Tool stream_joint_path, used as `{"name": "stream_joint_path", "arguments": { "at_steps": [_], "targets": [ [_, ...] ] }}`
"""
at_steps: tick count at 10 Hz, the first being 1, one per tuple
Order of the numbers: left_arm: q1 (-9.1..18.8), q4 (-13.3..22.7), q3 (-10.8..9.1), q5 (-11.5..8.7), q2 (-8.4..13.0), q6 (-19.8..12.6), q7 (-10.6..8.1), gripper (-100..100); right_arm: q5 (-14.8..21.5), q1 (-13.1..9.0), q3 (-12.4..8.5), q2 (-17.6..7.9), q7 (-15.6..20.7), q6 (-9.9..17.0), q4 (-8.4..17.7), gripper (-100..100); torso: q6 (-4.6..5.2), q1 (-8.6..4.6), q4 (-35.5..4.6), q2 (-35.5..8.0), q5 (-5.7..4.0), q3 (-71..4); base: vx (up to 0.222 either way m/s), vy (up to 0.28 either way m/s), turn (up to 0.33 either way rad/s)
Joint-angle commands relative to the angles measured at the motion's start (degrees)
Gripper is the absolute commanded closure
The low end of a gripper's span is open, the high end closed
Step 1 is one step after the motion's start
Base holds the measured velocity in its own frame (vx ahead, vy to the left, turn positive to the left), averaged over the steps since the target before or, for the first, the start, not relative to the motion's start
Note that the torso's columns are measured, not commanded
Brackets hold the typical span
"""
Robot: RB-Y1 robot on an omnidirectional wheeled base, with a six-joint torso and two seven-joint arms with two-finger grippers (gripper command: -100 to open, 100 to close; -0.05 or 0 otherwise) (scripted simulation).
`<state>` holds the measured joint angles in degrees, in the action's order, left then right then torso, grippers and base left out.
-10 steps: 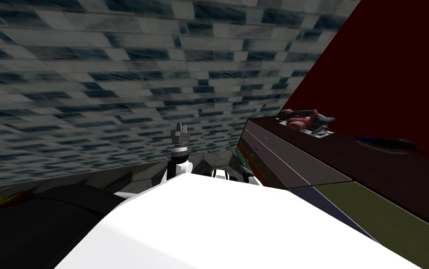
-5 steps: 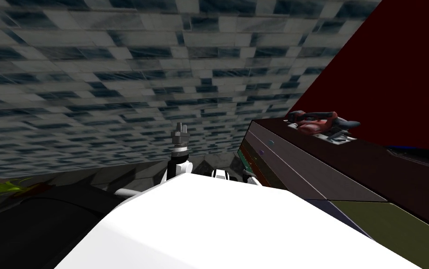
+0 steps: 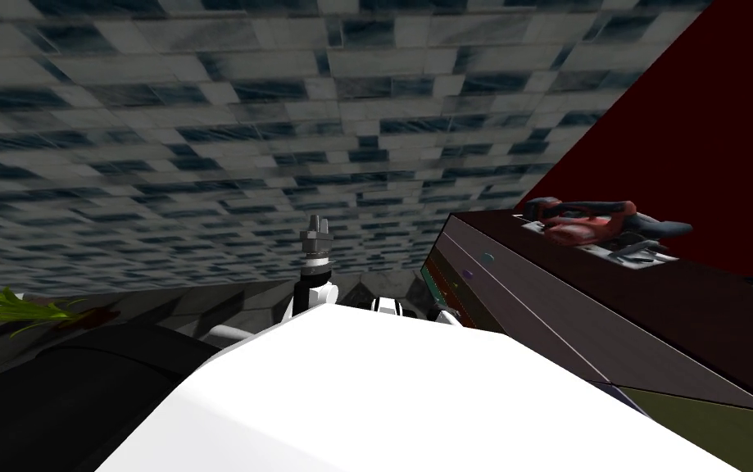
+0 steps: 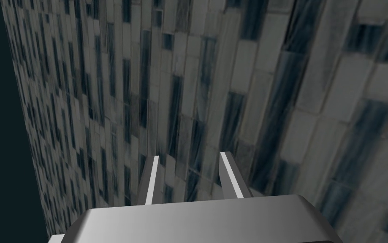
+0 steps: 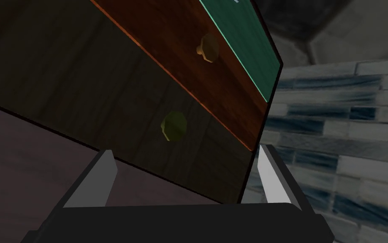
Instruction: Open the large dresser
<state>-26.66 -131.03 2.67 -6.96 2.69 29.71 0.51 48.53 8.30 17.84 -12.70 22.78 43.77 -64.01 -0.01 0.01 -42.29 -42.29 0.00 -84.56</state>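
The large dresser [image 3: 546,295] stands at my right, with a dark top and drawer fronts in different colours. In the right wrist view its stacked fronts are close: a dark olive drawer [image 5: 104,101] with an olive knob [image 5: 174,125], a red-brown drawer with a tan knob [image 5: 207,48], and a green drawer [image 5: 248,46] beyond. My right gripper [image 5: 186,177] is open, short of the olive knob and touching nothing. My left gripper [image 3: 315,223] is raised ahead of my chest, with its fingers [image 4: 150,179] apart and nothing between them.
A red and black power tool [image 3: 591,221] lies on the dresser's top. A dark red wall [image 3: 694,123] rises behind the dresser, and a grey-blue tiled wall [image 3: 243,123] lies ahead. A green plant [image 3: 6,307] shows at the far left, above a dark rounded surface [image 3: 55,393].
The whole head view has shifted: the dresser and the tool have slid right and look larger, and the plant has come further in at the left. This is my own move; both arms hold their pose.
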Motion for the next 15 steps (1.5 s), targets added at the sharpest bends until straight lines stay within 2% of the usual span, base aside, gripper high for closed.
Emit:
{"name": "stream_joint_path", "arguments": {
  "at_steps": [1, 2, 3, 4, 6, 7, 9, 10, 14, 15],
  "targets": [
    [0.0, 0.0, 0.0, 0.0, 0.0, 0.0, 0.0, 0, 3.0, -2.2, 0.5, -0.7, 0.2, 3.2, 4.3, -100, 0.02, -0.03, 0.0, 0.0, -0.01, 0.0, 0.056, 0.006, 0.131],
    [0.0, 0.0, 0.0, 0.0, 0.0, 0.0, 0.0, 0, 4.6, -3.3, 0.8, -1.4, 0.6, 4.7, 6.9, -100, 0.0, -0.03, 0.0, 0.0, -0.01, 0.0, 0.084, 0.001, 0.151],
    [0.0, 0.0, 0.0, 0.0, 0.0, 0.0, 0.0, 0, 4.6, -3.3, 0.8, -1.4, 0.6, 5.1, 8.3, -100, 0.01, -0.04, 0.0, 0.1, -0.01, -0.1, 0.072, -0.008, 0.057],
    [0.0, 0.0, -0.01, 0.0, 0.0, 0.0, 0.0, 0, 4.6, -3.3, 0.8, -1.4, 0.6, 5.1, 8.3, -100, 0.05, -0.05, 0.0, 0.0, -0.01, 0.0, 0.028, -0.006, -0.014],
    [0.0, 0.0, 0.0, 0.0, 0.0, 0.0, 0.0, 0, 7.4, -5.5, 1.3, -2.6, 1.4, 8.6, 12.9, -100, -0.01, -0.01, 0.0, -0.1, 0.0, 0.0, 0.049, -0.005, 0.131],
    [0.0, 0.0, 0.0, 0.0, 0.0, 0.0, 0.0, 0, 7.4, -5.5, 1.3, -2.6, 1.4, 8.7, 13.3, -100, 0.0, 0.0, 0.0, 0.0, 0.0, 0.0, 0.055, -0.001, 0.066],
    [0.0, 0.0, 0.0, 0.0, 0.0, 0.0, 0.0, 0, 10.0, -7.5, 1.7, -4.0, 2.1, 11.8, 17.7, -100, 0.01, 0.0, 0.0, 0.1, 0.0, 0.0, 0.071, -0.001, 0.111],
    [0.0, 0.0, 0.0, 0.0, 0.0, 0.0, 0.0, 0, 10.0, -7.5, 1.7, -4.0, 2.1, 11.9, 17.7, -100, 0.0, -0.01, 0.0, 0.1, 0.0, -0.1, 0.057, -0.004, 0.059],
    [0.0, 0.0, 0.0, 0.0, 0.0, 0.0, 0.0, 0, 14.0, -10.6, 2.3, -6.8, 3.2, 16.9, 24.7, -100, 0.01, -0.01, 0.0, 0.0, 0.0, 0.0, 0.058, -0.004, 0.111],
    [0.0, 0.0, 0.0, 0.0, 0.0, 0.0, 0.0, 0, 14.0, -10.6, 2.3, -6.8, 3.2, 16.9, 24.7, -100, 0.01, -0.02, 0.0, 0.0, -0.01, 0.0, 0.039, -0.01, 0.019]
  ]
}}
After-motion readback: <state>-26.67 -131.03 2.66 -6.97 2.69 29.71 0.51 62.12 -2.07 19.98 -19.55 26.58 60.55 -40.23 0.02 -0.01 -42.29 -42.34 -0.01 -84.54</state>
